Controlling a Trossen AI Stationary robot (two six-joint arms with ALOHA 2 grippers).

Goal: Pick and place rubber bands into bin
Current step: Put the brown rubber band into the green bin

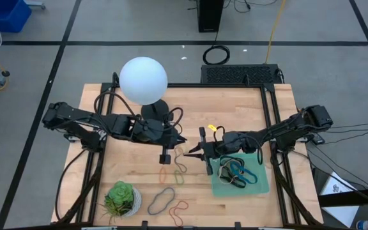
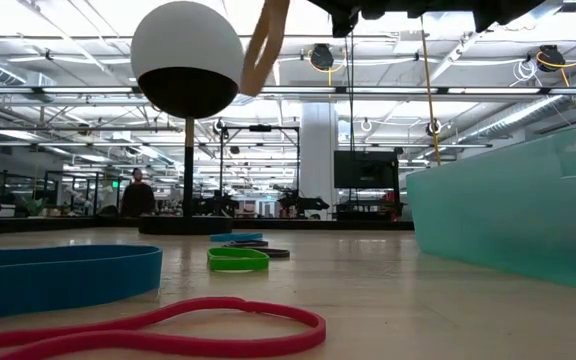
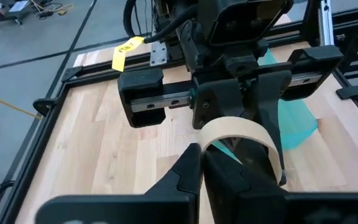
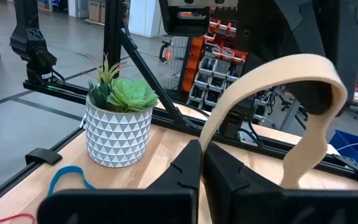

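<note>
A tan rubber band (image 4: 272, 65) arcs in the air between my two grippers above the middle of the table. My left gripper (image 1: 183, 141) reaches in from the table's left, and my right gripper (image 1: 190, 153) from the right. Their tips nearly meet, and both are shut on the band. The low view shows the band (image 2: 266, 40) hanging high over the tabletop. The mint-green bin (image 1: 260, 185) lies just right of the grippers, with several rubber bands (image 1: 235, 171) in it. More rubber bands (image 1: 174, 172) lie loose on the wood toward the near edge. My left gripper pinches the tan band between its two fingertips at one stretch of the loop (image 3: 207, 132), coming slanting down from the table's left. The loop arches away from the tips, clear of the table. My right gripper pinches another stretch of the loop (image 4: 207, 134) between its fingertips, coming level from the table's right. The rest of the loop curves up and over, and its free side (image 4: 300, 155) hangs down, lifted clear.
A white pot with a green succulent (image 1: 121, 199) stands near the front left. A lamp with a white globe (image 1: 143, 80) rises at the far left. A grey band (image 1: 161, 199) and a red band (image 1: 179, 208) lie near the front edge. Black rails (image 1: 270, 121) frame the table.
</note>
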